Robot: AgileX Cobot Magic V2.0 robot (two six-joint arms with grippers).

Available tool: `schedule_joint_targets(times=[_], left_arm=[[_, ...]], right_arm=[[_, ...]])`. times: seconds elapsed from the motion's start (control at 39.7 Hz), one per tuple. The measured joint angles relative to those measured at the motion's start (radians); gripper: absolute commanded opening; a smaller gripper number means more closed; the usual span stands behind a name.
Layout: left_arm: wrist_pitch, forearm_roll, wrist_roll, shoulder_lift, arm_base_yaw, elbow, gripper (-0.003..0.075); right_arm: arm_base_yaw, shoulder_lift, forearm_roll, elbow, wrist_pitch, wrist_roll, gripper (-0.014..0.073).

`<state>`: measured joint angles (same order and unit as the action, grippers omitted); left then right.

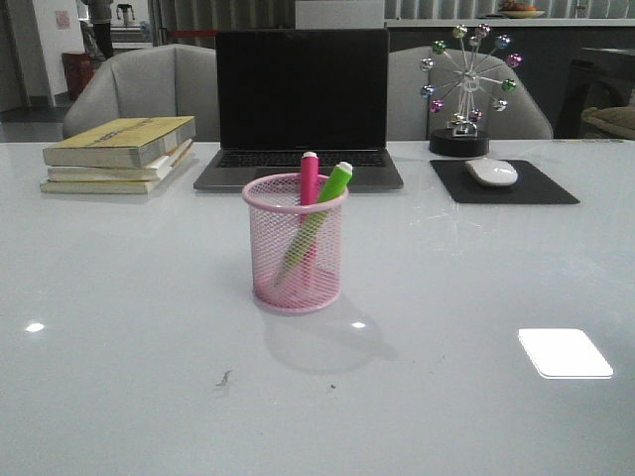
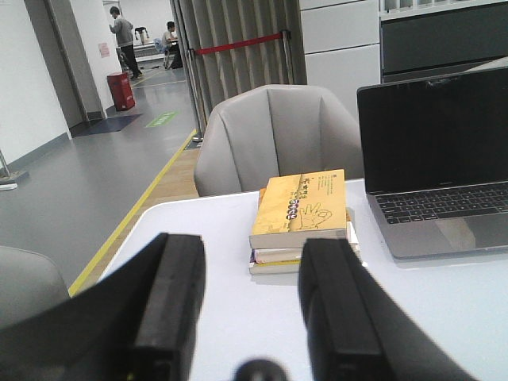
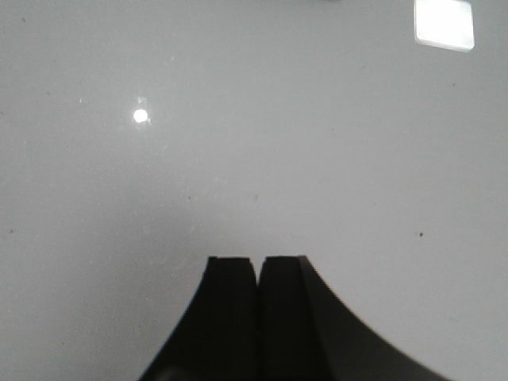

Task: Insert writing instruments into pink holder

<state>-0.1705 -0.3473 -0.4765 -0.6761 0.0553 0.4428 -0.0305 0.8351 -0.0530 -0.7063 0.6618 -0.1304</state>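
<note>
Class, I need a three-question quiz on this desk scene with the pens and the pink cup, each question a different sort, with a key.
1. True or false: both the magenta pink marker pen and the lime green marker pen stand inside the round pink wire-mesh cup.
2. Which gripper has its jaws apart: A left gripper, B right gripper?
3. Fill in: the white computer mouse rests on a black ____.

Key: 1 true; 2 A; 3 mouse pad.

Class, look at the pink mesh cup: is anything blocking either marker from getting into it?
Nothing visible does. The pink marker and the green marker both stand inside the pink cup already, leaning against its rim. The left gripper is open, the right gripper shut, both empty.
</note>
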Motion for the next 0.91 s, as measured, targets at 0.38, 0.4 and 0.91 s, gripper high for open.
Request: schedule_joint_targets(times=[0.38, 0.4, 0.91], left_arm=[[0.002, 0.000, 0.000, 0.000, 0.000, 0.000, 0.0268], [0.002, 0.000, 0.000, 0.000, 0.000, 0.000, 0.0263], [0.002, 0.000, 0.000, 0.000, 0.000, 0.000, 0.0130]], right_arm=[[0.000, -0.240, -0.071, 0.000, 0.186, 0.000, 0.0057], [0.000, -0.253, -0.084, 0.000, 0.213, 0.000, 0.0057], [0.000, -0.407, -0.155, 0.000, 0.312, 0.000, 0.0057]])
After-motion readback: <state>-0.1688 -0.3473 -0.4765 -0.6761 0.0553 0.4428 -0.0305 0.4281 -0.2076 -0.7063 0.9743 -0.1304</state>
